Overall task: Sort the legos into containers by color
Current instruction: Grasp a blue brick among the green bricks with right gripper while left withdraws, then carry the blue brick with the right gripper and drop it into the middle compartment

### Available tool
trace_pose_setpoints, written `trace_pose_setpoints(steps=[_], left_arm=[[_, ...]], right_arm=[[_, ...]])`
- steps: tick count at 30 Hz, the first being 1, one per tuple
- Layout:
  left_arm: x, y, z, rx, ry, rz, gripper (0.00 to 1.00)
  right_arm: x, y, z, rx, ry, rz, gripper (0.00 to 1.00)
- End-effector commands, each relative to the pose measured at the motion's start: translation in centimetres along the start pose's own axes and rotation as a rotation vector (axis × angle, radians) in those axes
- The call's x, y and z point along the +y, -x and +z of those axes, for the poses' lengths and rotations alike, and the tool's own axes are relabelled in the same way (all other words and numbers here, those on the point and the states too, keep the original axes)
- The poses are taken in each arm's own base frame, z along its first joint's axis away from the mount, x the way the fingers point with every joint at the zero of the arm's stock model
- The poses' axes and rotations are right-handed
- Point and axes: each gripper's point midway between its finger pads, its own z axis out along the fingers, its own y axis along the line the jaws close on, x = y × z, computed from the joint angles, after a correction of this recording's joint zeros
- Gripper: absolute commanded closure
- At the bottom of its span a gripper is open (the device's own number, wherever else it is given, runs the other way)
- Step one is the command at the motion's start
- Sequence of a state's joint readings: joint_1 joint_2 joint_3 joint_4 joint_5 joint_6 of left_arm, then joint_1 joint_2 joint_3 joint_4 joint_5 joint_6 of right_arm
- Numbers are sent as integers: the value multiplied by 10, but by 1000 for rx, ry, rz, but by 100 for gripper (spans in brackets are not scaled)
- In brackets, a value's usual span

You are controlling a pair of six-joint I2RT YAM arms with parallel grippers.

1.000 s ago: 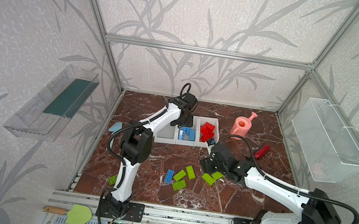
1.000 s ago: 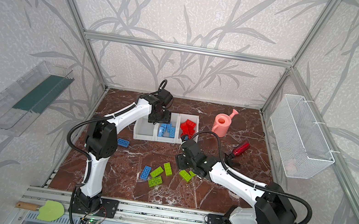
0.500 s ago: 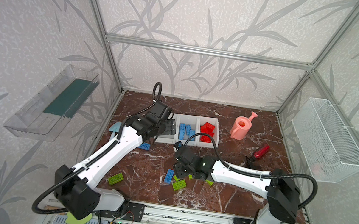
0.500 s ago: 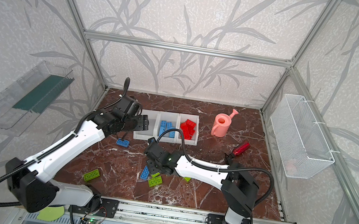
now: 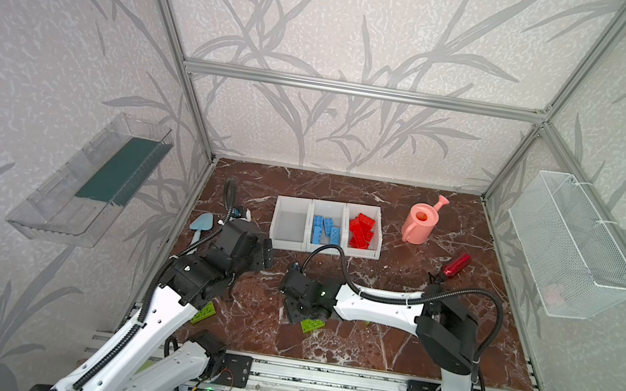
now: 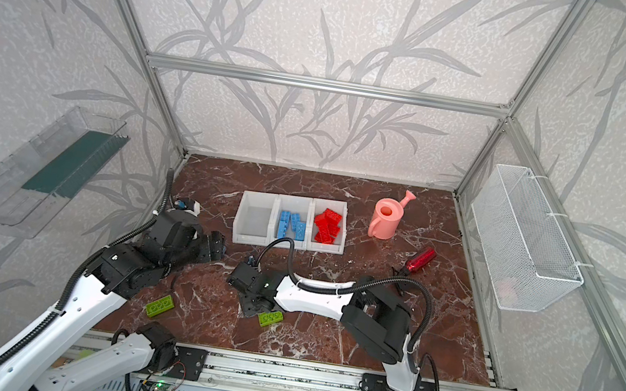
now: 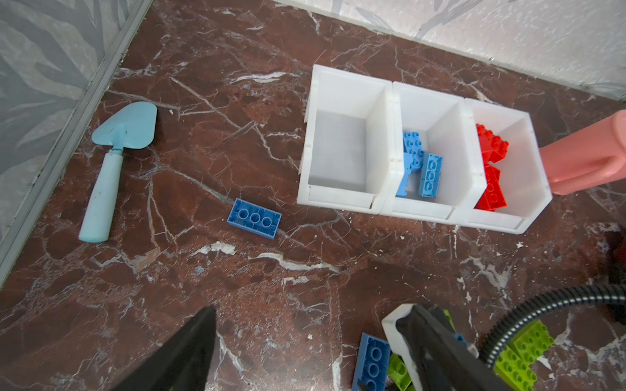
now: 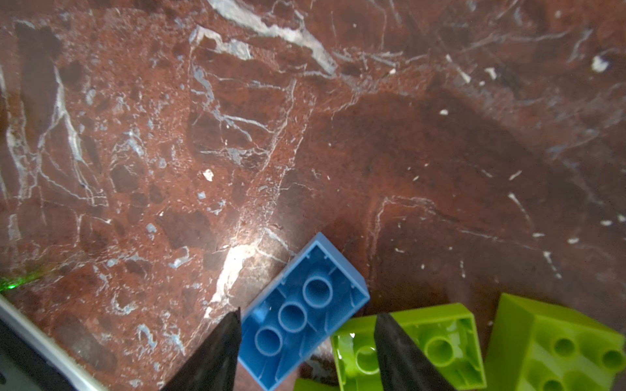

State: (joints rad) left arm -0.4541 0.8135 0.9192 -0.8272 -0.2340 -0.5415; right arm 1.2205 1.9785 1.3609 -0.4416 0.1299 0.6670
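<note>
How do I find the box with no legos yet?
Find the row of three white bins on the marble table. The empty bin is the end one, on the side of the pale blue toy shovel. The middle bin holds blue bricks, the far bin red bricks; this one holds nothing.

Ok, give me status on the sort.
Left gripper open, empty. Right gripper open, straddling a blue brick on the floor. Green bricks crowd that brick. One bin empty.
</note>
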Motion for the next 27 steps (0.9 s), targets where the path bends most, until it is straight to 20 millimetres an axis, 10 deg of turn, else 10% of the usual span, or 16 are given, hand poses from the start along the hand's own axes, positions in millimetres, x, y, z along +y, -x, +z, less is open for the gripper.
trace_pose_setpoints(steps=[1, 27], left_arm=[[9, -6, -2, 4, 22, 18, 11], [9, -4, -12, -30, -7, 14, 11]], right_arm=[[6, 2, 3, 7, 0, 39, 36], [29, 6, 27, 46, 47, 55, 46]])
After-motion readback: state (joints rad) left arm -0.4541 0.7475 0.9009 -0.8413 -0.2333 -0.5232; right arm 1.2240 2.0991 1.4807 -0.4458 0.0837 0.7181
